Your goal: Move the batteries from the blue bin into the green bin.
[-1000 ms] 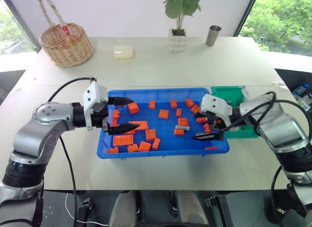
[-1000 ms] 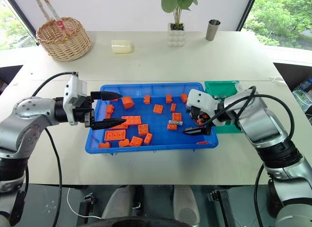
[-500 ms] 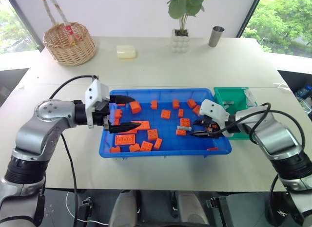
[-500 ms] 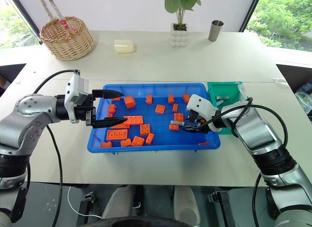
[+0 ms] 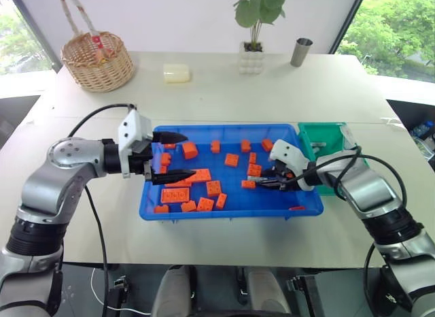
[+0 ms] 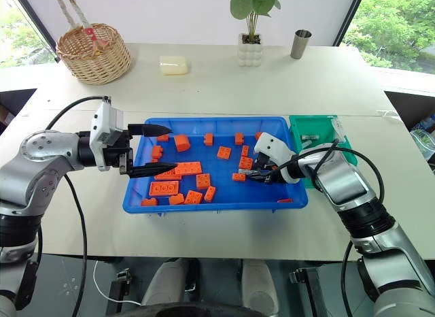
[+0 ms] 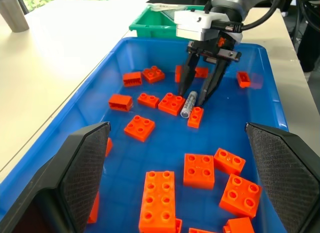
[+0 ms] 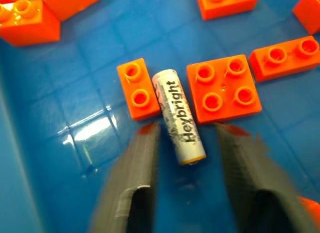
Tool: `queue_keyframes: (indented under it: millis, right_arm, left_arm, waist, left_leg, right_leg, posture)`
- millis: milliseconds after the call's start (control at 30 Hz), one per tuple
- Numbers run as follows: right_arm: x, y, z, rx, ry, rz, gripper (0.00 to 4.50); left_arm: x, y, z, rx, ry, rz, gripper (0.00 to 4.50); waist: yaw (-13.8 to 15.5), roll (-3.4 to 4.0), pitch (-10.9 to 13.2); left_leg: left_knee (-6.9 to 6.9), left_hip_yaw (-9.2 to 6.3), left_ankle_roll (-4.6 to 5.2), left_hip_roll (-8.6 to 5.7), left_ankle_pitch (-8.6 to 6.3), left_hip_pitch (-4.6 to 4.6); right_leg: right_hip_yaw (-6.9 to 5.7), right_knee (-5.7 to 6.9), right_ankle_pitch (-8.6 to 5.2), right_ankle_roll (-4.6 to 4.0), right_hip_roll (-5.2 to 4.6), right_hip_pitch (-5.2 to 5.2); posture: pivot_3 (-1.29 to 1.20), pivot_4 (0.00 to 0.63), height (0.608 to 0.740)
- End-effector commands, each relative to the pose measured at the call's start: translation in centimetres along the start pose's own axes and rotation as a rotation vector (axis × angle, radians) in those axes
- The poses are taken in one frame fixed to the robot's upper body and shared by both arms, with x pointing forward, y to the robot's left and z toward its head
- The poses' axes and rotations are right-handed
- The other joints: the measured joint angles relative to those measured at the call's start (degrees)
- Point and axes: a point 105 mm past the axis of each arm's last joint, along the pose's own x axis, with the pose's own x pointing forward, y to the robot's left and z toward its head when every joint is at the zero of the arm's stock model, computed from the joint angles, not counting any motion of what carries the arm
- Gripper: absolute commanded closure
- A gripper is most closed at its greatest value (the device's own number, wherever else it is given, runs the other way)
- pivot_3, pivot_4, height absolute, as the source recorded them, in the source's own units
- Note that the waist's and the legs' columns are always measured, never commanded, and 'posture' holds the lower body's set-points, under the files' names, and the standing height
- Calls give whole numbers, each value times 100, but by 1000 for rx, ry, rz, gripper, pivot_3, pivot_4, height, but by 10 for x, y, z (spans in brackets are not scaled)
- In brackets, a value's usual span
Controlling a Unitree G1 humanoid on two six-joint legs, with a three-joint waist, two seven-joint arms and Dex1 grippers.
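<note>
Right gripper (image 7: 200,95) astride battery (image 8: 178,115), fingers near but not touching, no grip. Bricks (image 8: 223,88) flanking. Left gripper (image 5: 168,156) wide open above blue bin (image 5: 231,209).

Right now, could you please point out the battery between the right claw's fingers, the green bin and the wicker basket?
battery (image 8: 179,114), right wrist view, middle of its printed label.
green bin (image 6: 309,122), right eye view, far inner wall.
wicker basket (image 5: 96,64), left eye view, woven front side.
</note>
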Motion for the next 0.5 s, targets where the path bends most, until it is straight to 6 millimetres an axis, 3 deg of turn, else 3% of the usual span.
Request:
queue_keyframes:
  millis: [33,133,267,400,500]
  right_arm:
    - [1,-1,-4,9,13,-9,4469]
    - [-2,0,0,0,5,-11,4458]
    - [-29,-10,30,23,-101,-47,4458]
    - [-87,-50,55,106,-215,-238,4458]
    - [-131,-75,49,179,-232,-381,4458]
  left_arm:
    - [-5,4,10,46,-11,21,0]
    - [-5,4,10,46,-12,23,0]
    - [-5,4,10,45,-13,24,0]
    - [-7,3,7,34,-7,30,0]
    - [-9,3,3,25,0,36,0]
  waist:
    - [1,0,0]
    - [-2,0,0]
    - [-3,1,1]
    - [-2,8,7]
    - [17,5,5]
  left_leg:
    - [0,0,0,0,0,0]
    - [0,0,0,0,0,0]
    - [0,-1,0,1,0,0]
    - [0,3,0,1,0,-4]
    - [-4,0,0,2,0,-4]
  right_leg:
    - [0,0,0,0,0,0]
    - [0,0,0,0,0,0]
    - [0,2,0,1,0,-2]
    - [2,4,1,1,-3,-9]
    - [-1,2,0,0,-3,-8]
  posture:
    - [0,150,736]
    - [0,150,736]
    - [0,150,736]
    - [0,150,736]
    - [0,150,736]
